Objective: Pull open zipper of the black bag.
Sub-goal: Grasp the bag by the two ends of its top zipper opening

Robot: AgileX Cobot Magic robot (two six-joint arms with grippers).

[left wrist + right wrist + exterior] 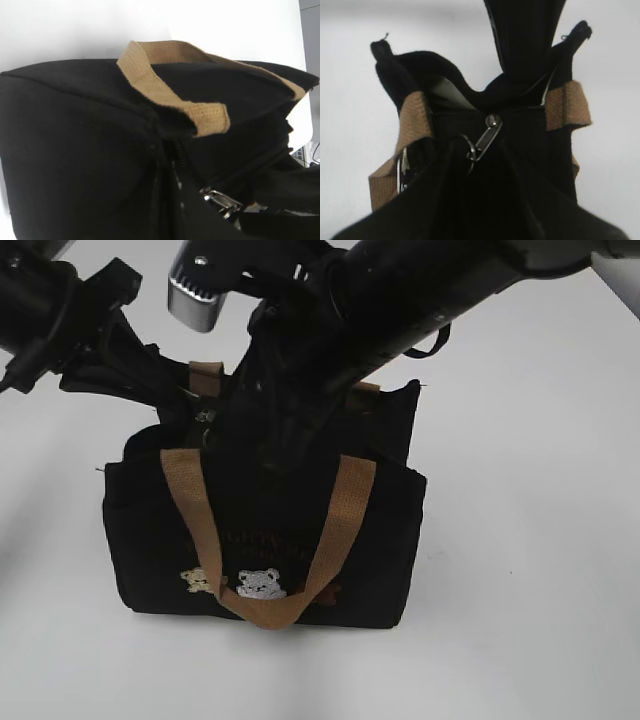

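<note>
Black bag (270,540) upright on tabletop (540,540), left claw shut, pinning bag's end, likely to steady it. Right claw over zipper (470,113), clasp (487,135) dangling loose; jaws part open.

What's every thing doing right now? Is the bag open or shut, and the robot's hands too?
black bag, standing upright, top gaping.
zipper, at least partly open.
silver clasp, dangling from the pull.
front handle, hanging down the front.
left gripper, shut, at the bag's top edge.
right gripper, over the bag, jaws part open.
</note>
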